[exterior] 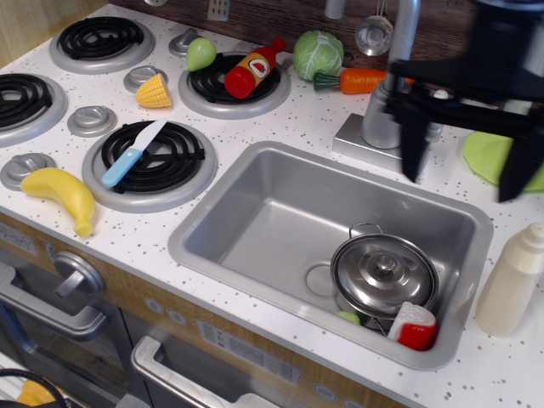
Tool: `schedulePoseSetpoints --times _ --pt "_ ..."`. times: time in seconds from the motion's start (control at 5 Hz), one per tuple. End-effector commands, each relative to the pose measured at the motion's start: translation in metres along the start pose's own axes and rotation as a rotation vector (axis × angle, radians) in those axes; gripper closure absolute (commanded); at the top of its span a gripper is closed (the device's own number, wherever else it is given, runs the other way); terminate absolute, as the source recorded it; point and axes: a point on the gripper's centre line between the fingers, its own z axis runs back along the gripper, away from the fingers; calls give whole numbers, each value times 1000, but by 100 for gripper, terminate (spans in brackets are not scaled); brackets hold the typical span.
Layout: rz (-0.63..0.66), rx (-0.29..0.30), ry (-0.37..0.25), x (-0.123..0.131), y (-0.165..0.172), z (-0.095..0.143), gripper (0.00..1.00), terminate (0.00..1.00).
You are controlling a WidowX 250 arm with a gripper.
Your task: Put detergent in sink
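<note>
The detergent is a cream-white bottle standing upright on the counter just right of the sink. The sink is a steel basin in the middle, with a lidded pot and a red-and-white item in its right end. My black gripper hangs open and empty above the sink's back right corner, blurred by motion. Its two fingers point down, wide apart. It is above and a little left of the detergent, not touching it.
A faucet stands behind the sink, a green plate at right. A ketchup bottle, cabbage, carrot, corn, knife and banana lie on the stove side.
</note>
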Motion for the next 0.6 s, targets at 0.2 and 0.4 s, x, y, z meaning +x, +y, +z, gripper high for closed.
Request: schedulePoseSetpoints --times 0.2,0.4 --pt "24 -54 -138 12 -52 0 0 0" --pt "1 -54 -255 12 -57 -12 0 0"
